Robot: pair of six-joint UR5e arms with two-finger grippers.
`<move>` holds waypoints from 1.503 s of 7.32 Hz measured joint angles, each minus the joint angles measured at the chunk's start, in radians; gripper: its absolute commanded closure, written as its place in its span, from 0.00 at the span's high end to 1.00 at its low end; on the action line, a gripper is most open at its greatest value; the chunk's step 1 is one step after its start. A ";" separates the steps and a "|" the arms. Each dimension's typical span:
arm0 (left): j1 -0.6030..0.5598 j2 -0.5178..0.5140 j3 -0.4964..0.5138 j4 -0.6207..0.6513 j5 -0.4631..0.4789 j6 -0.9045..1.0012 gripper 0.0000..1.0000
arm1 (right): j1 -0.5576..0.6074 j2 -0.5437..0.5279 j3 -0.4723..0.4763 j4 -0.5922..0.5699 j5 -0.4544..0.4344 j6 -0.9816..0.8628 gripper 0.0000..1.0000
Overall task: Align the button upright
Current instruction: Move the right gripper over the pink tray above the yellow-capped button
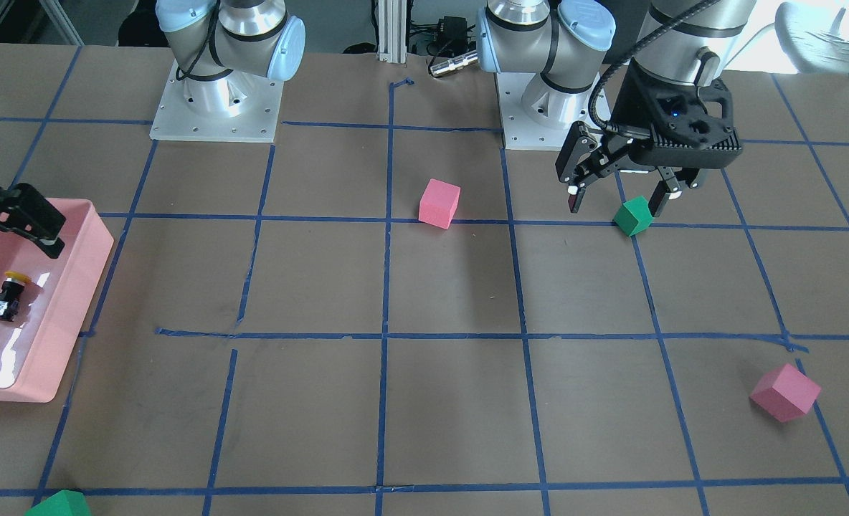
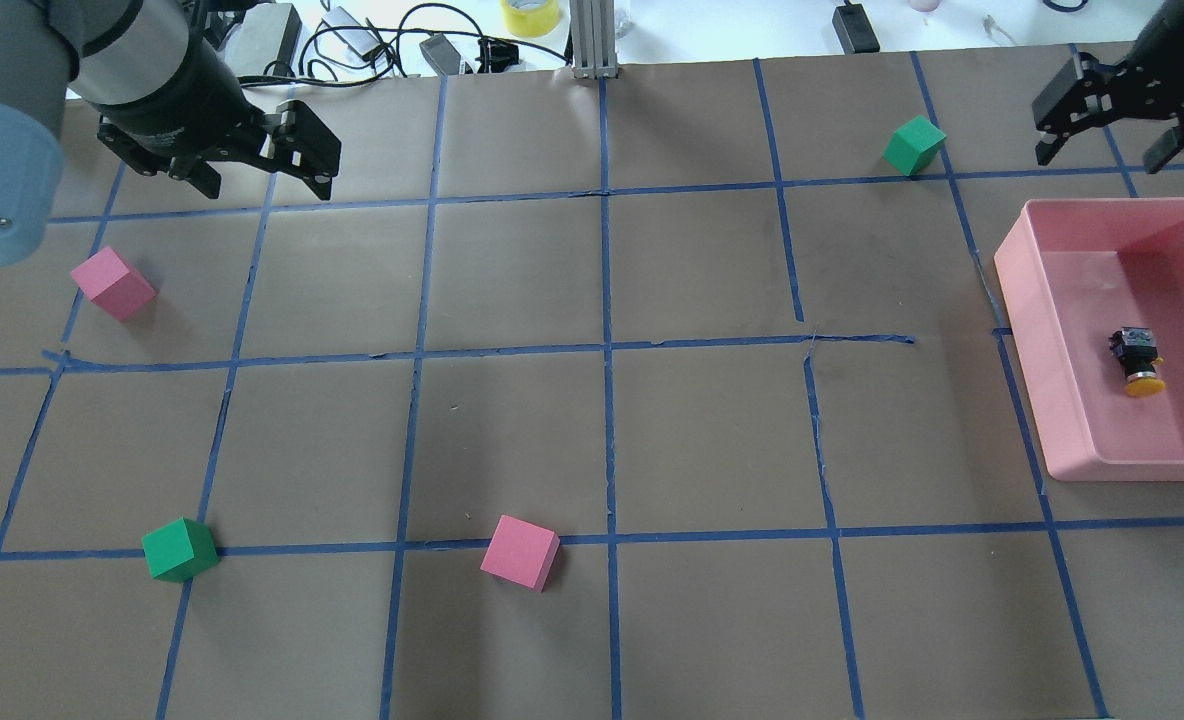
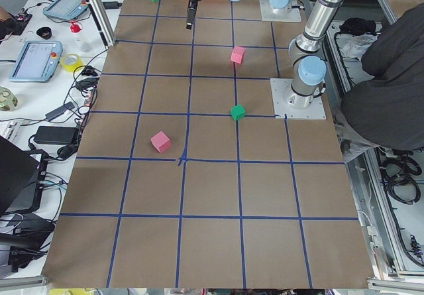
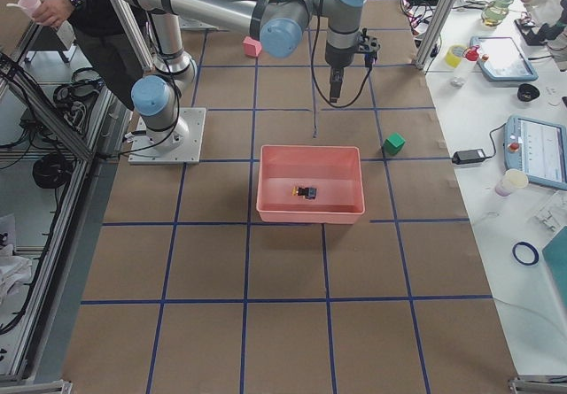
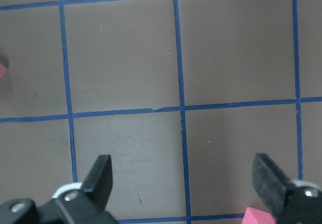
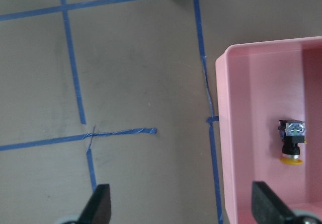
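Observation:
The button (image 2: 1137, 360), with a yellow cap, black body and silvery base, lies on its side inside the pink tray (image 2: 1014, 270). It also shows in the front view (image 1: 7, 295) and the right wrist view (image 6: 292, 142). My right gripper (image 2: 1132, 155) is open and empty, held above the tray's far edge; the button is off to one side of its fingers (image 6: 100, 204). My left gripper (image 2: 267, 185) is open and empty, high over the table's far left, with only bare table between its fingertips (image 5: 100, 176).
Two pink foam cubes (image 2: 112, 283) (image 2: 520, 552) and two green ones (image 2: 180, 548) (image 2: 914, 145) are spread over the taped brown table. One green cube (image 1: 632, 215) sits below the left gripper in the front view. Cables and devices lie beyond the far edge.

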 measured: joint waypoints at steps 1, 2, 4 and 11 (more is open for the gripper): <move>0.000 0.000 0.000 0.000 0.000 0.000 1.00 | -0.051 0.034 0.001 -0.023 0.000 -0.049 0.95; 0.000 0.000 0.000 0.000 0.000 0.000 1.00 | -0.087 0.066 0.008 -0.061 -0.001 -0.088 0.95; 0.001 0.000 0.001 0.000 0.000 0.000 1.00 | -0.134 0.104 0.065 -0.167 -0.006 -0.132 0.96; 0.001 0.001 0.002 0.000 0.001 0.000 1.00 | -0.173 0.167 0.206 -0.386 -0.041 -0.179 0.93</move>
